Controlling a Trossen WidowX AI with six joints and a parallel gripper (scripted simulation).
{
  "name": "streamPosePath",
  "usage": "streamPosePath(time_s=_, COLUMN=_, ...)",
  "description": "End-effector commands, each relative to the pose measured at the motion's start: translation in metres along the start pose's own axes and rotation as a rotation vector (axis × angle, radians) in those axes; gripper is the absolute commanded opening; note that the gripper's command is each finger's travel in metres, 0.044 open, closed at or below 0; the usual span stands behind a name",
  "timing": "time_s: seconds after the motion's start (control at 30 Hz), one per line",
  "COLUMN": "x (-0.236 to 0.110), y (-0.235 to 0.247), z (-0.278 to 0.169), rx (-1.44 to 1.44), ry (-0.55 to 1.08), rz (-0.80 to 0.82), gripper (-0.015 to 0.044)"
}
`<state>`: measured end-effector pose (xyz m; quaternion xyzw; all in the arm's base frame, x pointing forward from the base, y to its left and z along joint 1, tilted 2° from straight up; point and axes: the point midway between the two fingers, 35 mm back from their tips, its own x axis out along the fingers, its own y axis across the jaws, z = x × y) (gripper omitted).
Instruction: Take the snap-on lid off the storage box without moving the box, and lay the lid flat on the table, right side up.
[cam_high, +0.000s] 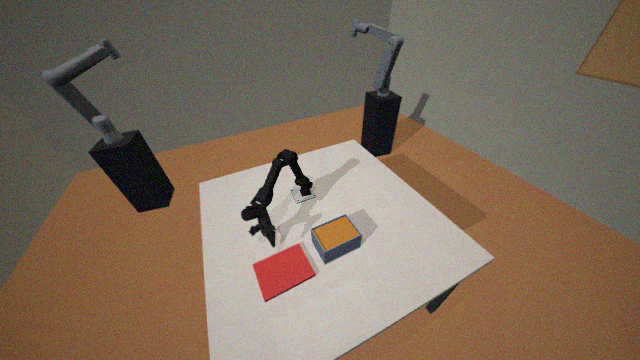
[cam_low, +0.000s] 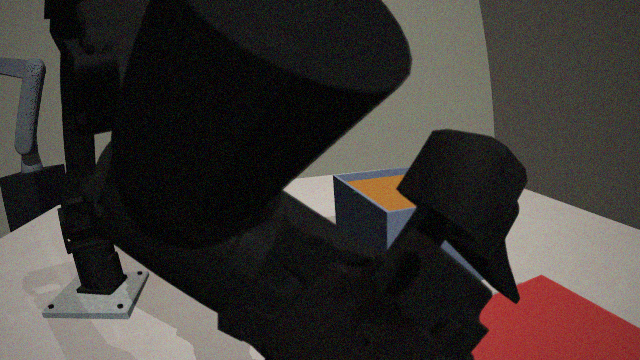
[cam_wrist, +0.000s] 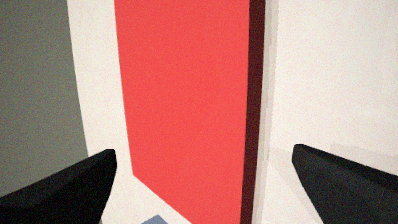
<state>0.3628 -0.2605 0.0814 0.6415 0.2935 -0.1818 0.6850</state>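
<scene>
The red lid (cam_high: 284, 272) (cam_low: 560, 320) (cam_wrist: 185, 90) is off the box, looks level, and shows its plain broad face upward. It is at or very near the table top; its shaded, dark red side edge shows in the wrist view, and I cannot tell whether its whole underside touches. The blue-grey storage box (cam_high: 345, 249) (cam_low: 360, 215) stands upright beside it, uncovered, with an orange surface (cam_high: 337, 233) (cam_low: 382, 191) inside. My gripper (cam_high: 263, 238) (cam_wrist: 206, 155) is wide open and empty, at the lid's edge nearest the arm base. In the exterior view the arm hides part of the lid and box.
The arm's base plate (cam_high: 303, 196) (cam_low: 90, 308) is on the white table top (cam_high: 380, 300) behind the box. Two grey arms on black pedestals (cam_high: 137, 172) (cam_high: 381, 122) stand outside the white top, at the back left and back right.
</scene>
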Motion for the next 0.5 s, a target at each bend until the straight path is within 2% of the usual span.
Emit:
streamPosePath(time_s=0.0, x=-0.006, y=-0.008, z=-0.002, rx=0.000, ry=0.008, rz=-0.003, gripper=0.0440)
streamPosePath(time_s=0.47, x=-0.027, y=-0.026, z=-0.002, rx=0.000, ry=0.008, rz=-0.005, gripper=0.0440)
